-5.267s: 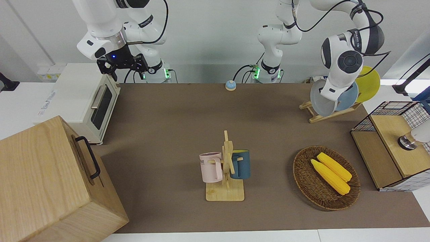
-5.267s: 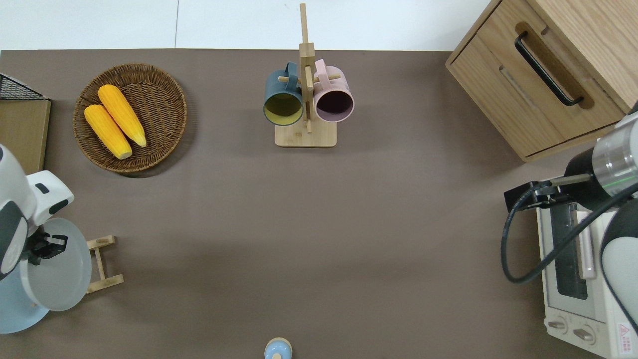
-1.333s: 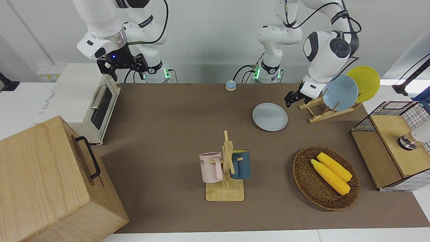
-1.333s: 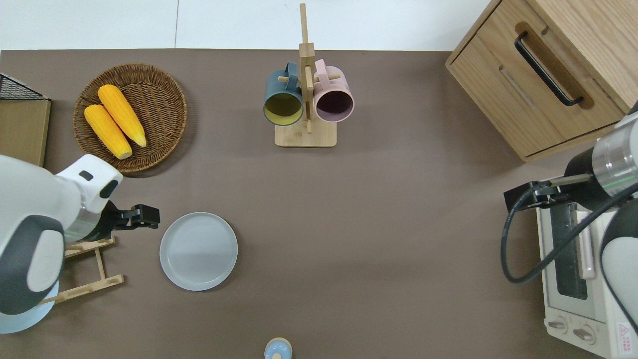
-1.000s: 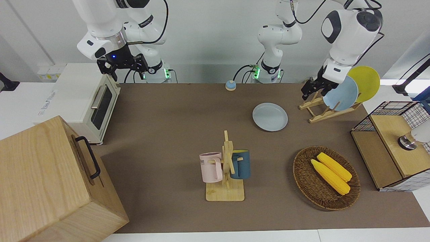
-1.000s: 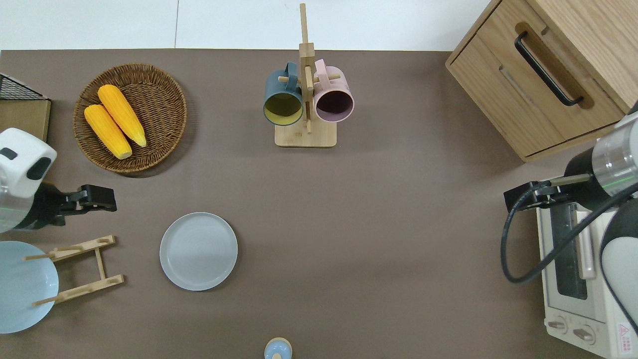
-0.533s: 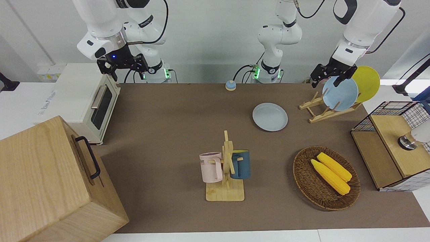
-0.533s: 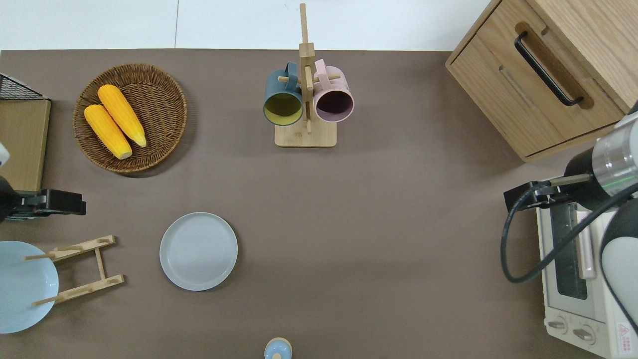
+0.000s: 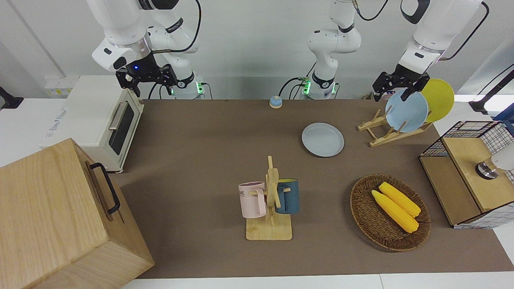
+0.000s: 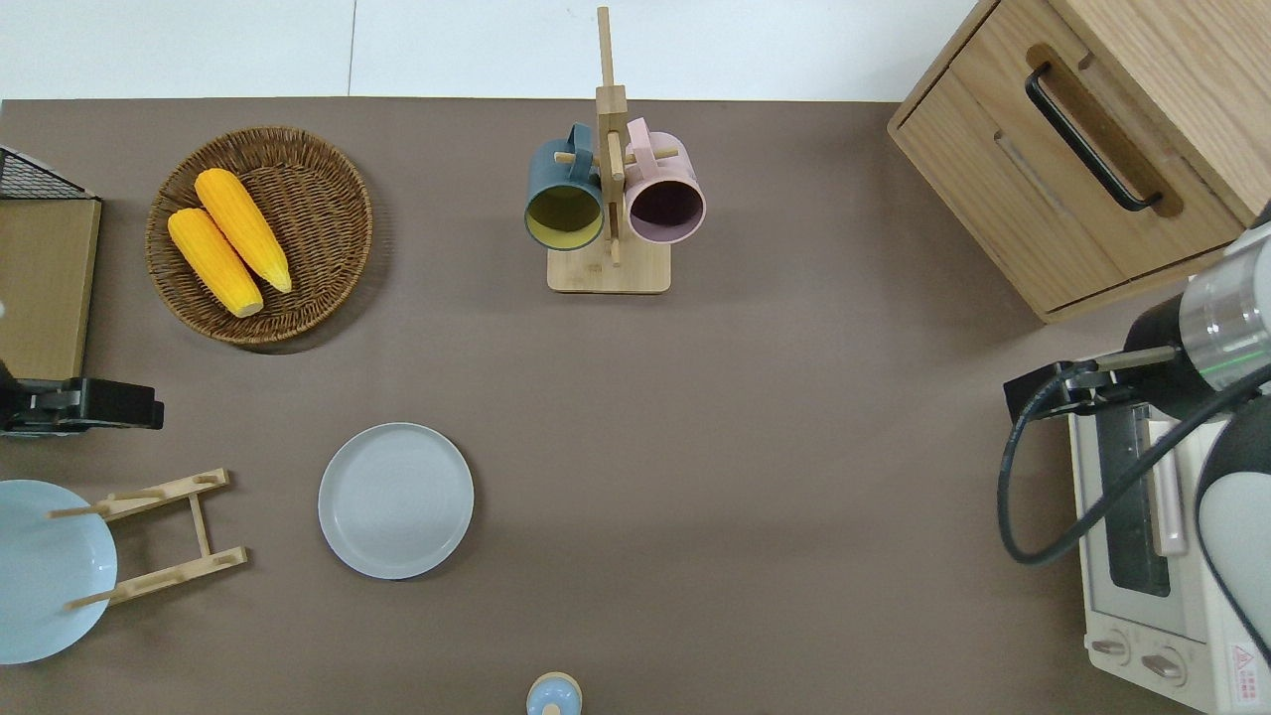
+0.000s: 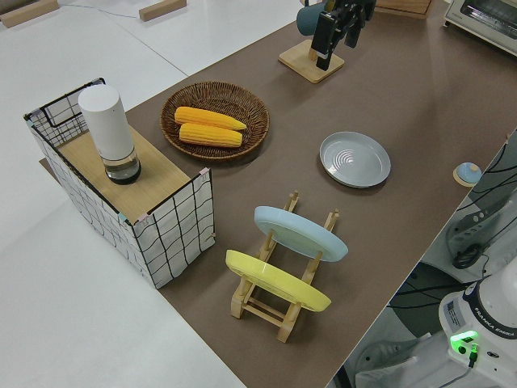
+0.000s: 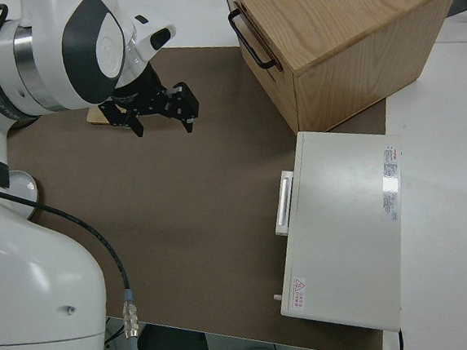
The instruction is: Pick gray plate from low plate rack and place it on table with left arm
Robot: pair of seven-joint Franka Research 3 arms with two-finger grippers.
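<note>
Matte brown table (image 9: 200, 132) carries all. Low light-wood pegged rack (image 10: 164, 536) down and robot-ward of raised left gripper (image 9: 397, 87), its fingers spread, empty. Round pale gray matte plate (image 10: 395, 500) flat on table, toward centre from gripper, clear of rack. Placement looks done. Right arm parked.

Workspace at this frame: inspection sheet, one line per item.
Surface: table, brown cover, white edges.
Job's things: gray plate flat on the table, beside low plate rack, apart from it.
Clutter: light blue plate and yellow plate in the rack; corn basket; mug stand; drawer cabinet; toaster oven; wire crate; bell.
Grippers: left gripper open, empty, raised; right gripper parked, open.
Cables: black, on both arms.
Surroundings: white wall behind the table.
</note>
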